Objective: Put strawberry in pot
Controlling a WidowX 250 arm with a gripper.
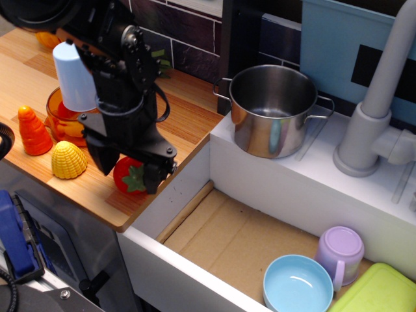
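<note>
The pot (273, 110) stands empty on the white ledge, right beside the bench (188, 120); the gripper (130, 170) has its jaws open round the strawberry (130, 175); glossy plastic could slip on the carry, or strike the pot's rim.

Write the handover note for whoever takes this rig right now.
Gripper: fingers open around the strawberry, low over the wooden counter near its front edge; it has not cleared the surface.
Pot: upright on the white ledge to the right, empty.
Done: strawberry reached, not yet grasped.
Left: grasp it, raise it, carry it right across the counter edge to above the pot, release inside.
</note>
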